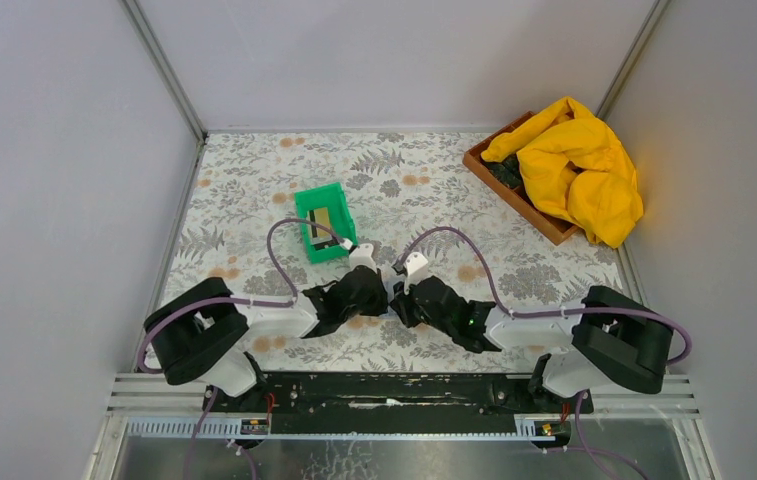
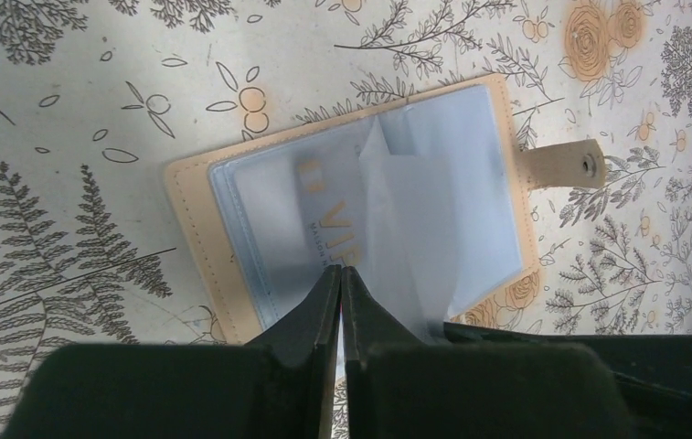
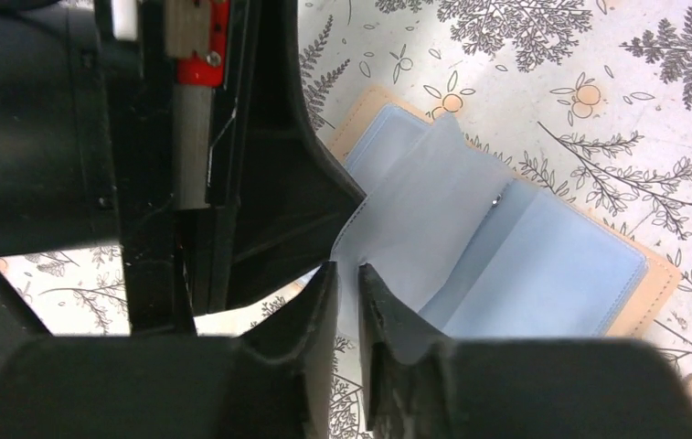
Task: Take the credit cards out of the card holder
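The left arm [image 1: 254, 320] and right arm [image 1: 544, 328] match: white link segments between bulky black joint housings, each trailing a purple cable [image 1: 270, 248] that runs to a white wrist fitting. A small green light [image 1: 471, 323] glows on the right arm's black wrist. The left gripper [image 2: 342, 274] and right gripper [image 3: 346, 274] have matte black, wedge-shaped fingers tapering to thin tips. The left gripper's body carries a red plate [image 3: 197, 41] with a screw, a grey metal rail [image 3: 191, 137] and a white block [image 3: 122, 18].

Card holder [image 2: 188, 210]: matt tan leather-look shell, matt translucent plastic inside. Surface [image 2: 68, 101]: matt, printed (cloth or paper unclear).
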You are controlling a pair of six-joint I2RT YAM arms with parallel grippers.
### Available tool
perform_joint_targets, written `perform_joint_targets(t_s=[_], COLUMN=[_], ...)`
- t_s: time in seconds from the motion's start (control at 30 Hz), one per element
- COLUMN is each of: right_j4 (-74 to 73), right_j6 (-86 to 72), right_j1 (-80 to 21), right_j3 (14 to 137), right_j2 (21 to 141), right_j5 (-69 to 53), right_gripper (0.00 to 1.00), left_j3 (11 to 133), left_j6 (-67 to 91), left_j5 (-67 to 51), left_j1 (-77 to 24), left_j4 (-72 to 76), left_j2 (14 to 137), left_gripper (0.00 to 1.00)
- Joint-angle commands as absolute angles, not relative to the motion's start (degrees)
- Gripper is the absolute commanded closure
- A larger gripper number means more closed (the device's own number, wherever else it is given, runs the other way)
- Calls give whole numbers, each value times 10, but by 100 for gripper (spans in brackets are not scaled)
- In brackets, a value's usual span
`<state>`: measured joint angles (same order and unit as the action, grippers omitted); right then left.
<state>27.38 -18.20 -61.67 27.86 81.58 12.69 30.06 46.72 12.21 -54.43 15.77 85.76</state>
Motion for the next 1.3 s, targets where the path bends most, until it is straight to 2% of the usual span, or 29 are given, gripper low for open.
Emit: perform_joint_targets(t_s=[0.0,0.1,0.17,0.47,0.6,1.27], right_j4=[305,310,309,320,322,302], right_j6=[-174,-164,-160,-160,-163,-183], right_j1=[-611,-611,-611,-611,-610,-599], right_j3=[269,259,250,198,187,204], right_j2=[780,760,741,647,630,659], right_j5=[137,156,194,355,386,381], right_gripper=[72,59,55,54,54,55], left_j3=[320,328,333,367,384,416], left_j6=[457,457,456,454,454,487], left_j5=[126,126,125,121,119,78], left_j1=[-555,-557,-560,-573,-580,-623], left_j4=[179,179,179,182,187,251], left_j2=[869,869,870,895,917,1000], left_gripper=[93,93,93,93,93,93])
